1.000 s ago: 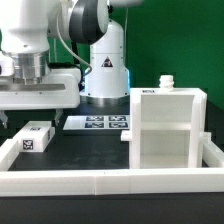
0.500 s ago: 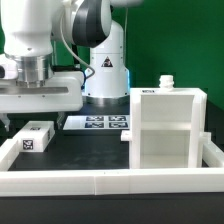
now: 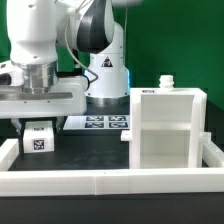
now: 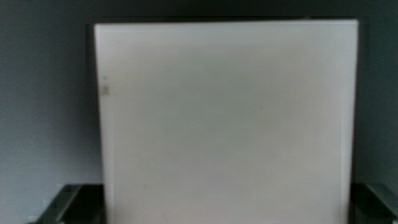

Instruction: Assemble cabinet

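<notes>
Pincer (image 4: pixel 222 206): lowered over small white block, jaws standing one on either side of it; dark fingertips (image 4: pixel 75 205) visible past block's two long edges in wrist view; contact with block's sides too unclear to tell, so cannot say whether clenched on it or not.
Small white block (image 3: pixel 38 138): resting on counter at exterior view's left, directly beneath pincer and between its jaws; black-and-white tag on face turned toward exterior camera; in wrist view, a plain pale flat face filling most of the picture.
Cabinet (image 3: pixel 165 135): upright on counter at exterior view's right, well apart from pincer and block; near side showing recessed shelf compartments; small white peg (image 3: pixel 165 82) standing on its top.
Marker board (image 3: pixel 100 123): flat on counter, farther back, between block and cabinet, just before arm's base.
Frame rails (image 3: pixel 100 182): long, low, white; running along near edge and up both sides, block and cabinet inside them.
Counter (image 3: pixel 90 150): black, carrying all parts.
Arm (image 3: pixel 40 40): white, at exterior view's left, wrist straight above block.
</notes>
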You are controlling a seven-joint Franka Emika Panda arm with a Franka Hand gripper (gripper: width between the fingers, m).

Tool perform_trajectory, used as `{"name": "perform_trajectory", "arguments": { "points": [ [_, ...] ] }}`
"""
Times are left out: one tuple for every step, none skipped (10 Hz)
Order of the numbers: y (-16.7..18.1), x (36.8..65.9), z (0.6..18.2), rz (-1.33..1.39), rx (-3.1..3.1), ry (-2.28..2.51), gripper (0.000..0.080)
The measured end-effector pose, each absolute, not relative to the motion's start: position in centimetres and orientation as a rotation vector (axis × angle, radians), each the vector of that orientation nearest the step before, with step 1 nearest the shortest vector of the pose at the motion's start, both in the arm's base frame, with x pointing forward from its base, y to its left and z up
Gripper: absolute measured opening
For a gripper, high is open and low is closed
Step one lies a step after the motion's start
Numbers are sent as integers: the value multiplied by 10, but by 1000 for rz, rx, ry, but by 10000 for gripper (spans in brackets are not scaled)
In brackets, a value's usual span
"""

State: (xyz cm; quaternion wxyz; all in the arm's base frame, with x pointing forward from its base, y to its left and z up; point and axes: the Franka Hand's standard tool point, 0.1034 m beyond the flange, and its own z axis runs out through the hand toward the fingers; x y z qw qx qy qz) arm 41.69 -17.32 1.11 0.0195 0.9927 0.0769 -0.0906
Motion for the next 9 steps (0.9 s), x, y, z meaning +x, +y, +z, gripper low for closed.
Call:
{"name": "perform_trajectory", "arguments": {
  "points": [
    [-173, 417, 11, -276, 3080, 239, 561],
    [-173, 417, 11, -275, 3079, 239, 561],
    [-173, 417, 11, -275, 3079, 239, 561],
    [-173, 417, 11, -275, 3079, 239, 561],
    [-173, 417, 12, -274, 3080, 241, 561],
    [-171, 420, 20, -270, 3084, 269, 561],
    [-163, 424, 31, -240, 3085, 267, 561],
    [-151, 427, 42, -243, 3092, 280, 561],
    [-138, 431, 55, -255, 3103, 270, 563]
  ]
}}
